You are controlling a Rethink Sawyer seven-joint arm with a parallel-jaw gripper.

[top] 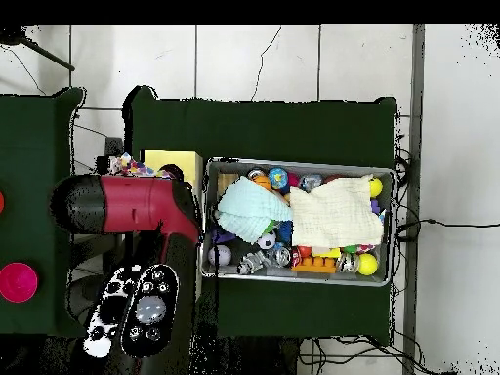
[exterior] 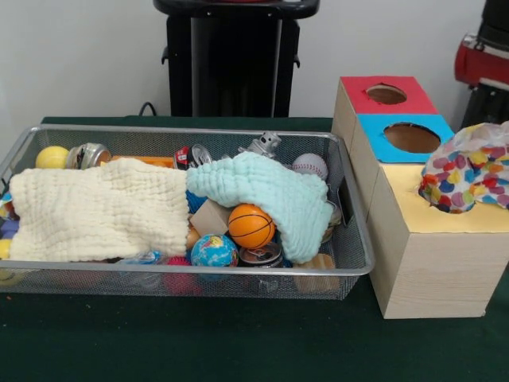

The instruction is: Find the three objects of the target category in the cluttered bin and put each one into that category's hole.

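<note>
A wire mesh bin [exterior: 350, 267] [top: 298, 162] holds a heap of small things. A cream cloth [exterior: 95, 211] [top: 332, 213] and a mint cloth [exterior: 270, 191] [top: 249, 207] lie over most of them. Showing around the cloths are a basketball [exterior: 250, 225] [top: 262, 182], a globe ball [exterior: 213, 251], a baseball [exterior: 310, 165] [top: 266, 240], a yellow ball [exterior: 52, 157] [top: 367, 264], a silver robot figure [exterior: 264, 144] and several tins. Beside the bin stands a wooden box with a red hole [exterior: 386, 94], a blue hole [exterior: 411, 137] and a yellow top [exterior: 413, 199]. Only the red arm [exterior: 479, 56] [top: 127, 203] shows; its gripper is hidden.
A polka-dot cloth bundle [exterior: 469, 167] [top: 132, 166] hangs from the gripper by the yellow end of the box, covering part of it. The arm's red link hangs over the box in the overhead view. A pink disc [top: 18, 281] sits on the neighbouring table. Green cloth covers the table [exterior: 238, 342].
</note>
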